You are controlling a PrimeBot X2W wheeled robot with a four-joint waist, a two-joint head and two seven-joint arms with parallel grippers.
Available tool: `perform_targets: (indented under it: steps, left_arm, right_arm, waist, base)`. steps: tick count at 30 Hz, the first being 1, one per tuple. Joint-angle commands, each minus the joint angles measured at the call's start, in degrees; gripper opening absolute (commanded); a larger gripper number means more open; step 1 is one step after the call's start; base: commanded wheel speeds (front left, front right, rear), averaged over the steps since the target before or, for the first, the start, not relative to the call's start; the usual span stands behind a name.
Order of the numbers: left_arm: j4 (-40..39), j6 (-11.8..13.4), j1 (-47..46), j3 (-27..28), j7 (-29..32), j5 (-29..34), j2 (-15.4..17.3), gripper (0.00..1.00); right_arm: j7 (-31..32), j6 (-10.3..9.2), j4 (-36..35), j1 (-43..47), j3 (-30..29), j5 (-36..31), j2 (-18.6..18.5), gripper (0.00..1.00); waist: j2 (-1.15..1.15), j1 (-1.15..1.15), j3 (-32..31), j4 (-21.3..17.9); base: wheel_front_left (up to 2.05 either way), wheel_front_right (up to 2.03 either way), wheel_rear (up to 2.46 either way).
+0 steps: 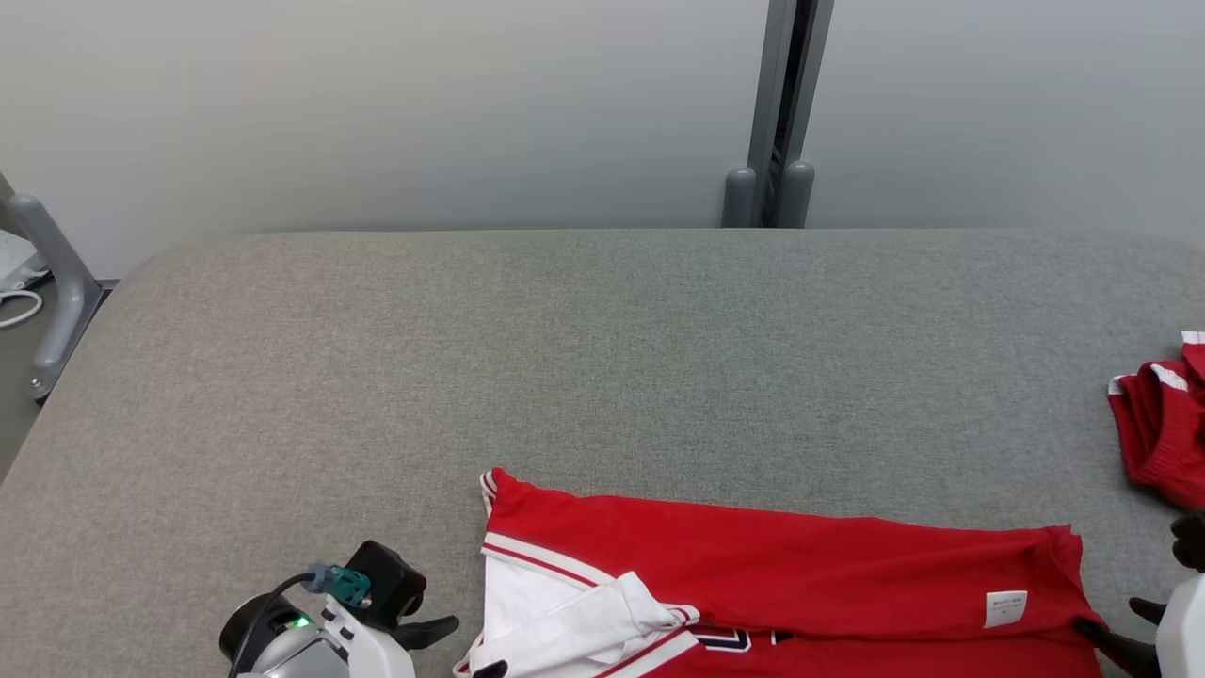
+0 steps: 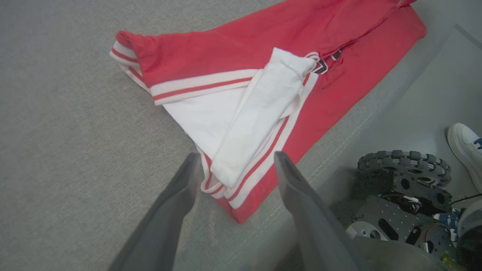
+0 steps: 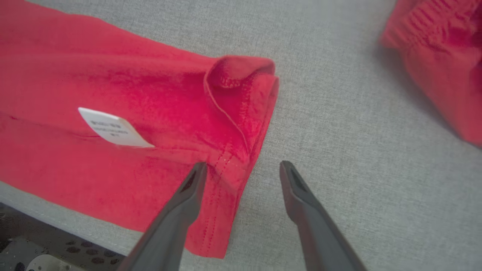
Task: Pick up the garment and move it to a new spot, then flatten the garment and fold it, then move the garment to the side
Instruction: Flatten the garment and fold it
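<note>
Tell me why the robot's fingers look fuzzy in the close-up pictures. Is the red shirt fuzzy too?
Left wrist view: the fingers of the left pincer sit close to the lens and look smeared, while the red shirt looks fairly sharp. Right wrist view: the white label print is too blurry to read. Head view: soft, even light on the grey table, no glare.

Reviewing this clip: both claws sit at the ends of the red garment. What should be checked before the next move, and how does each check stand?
1. Left claw open over the striped end: ok.
2. Right claw open at the opposite end: ok.
3. Garment folded flat: not ok, hem corner curled up.
4. Garment fully on the table: ok, near its front edge.
5. Second red garment lies apart: ok.
</note>
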Motion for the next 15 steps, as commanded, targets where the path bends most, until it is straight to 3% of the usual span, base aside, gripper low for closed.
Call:
perform_targets:
  steps: [1,3,7,15]
  left_arm:
    - [0.1,0.2,0.5,0.0,-0.1,0.2,0.1,1.00]
    - [-0.2,0.5,0.4,0.3,-0.7,0.6,0.3,1.00]
    - [-0.3,2.5,-0.4,2.8,-5.1,1.4,-0.3,1.00]
    - [3.1,8.5,1.8,10.5,-20.5,0.9,-5.8,1.00]
  right_arm:
    - [0.7,-0.02,0.1,0.0,-0.2,1.1,-0.8,1.00]
    - [1.5,-0.02,0.1,0.0,-0.3,2.0,-1.2,1.00]
    - [-3.8,-0.02,1.3,-1.0,-3.1,3.1,-1.3,1.00]
    - [-17.7,-0.02,5.2,1.7,-8.7,3.6,4.0,1.00]
  waist:
    - [0.00,0.00,-0.1,-0.1]
    - [0.00,0.00,-0.3,-0.2]
    - [0.00,0.00,-0.4,-0.4]
    - [0.00,0.00,-0.6,-1.1]
  base:
    - [0.00,0.00,0.00]
    - [0.00,0.00,0.00]
    - [0.00,0.00,0.00]
    - [0.00,0.00,0.00]
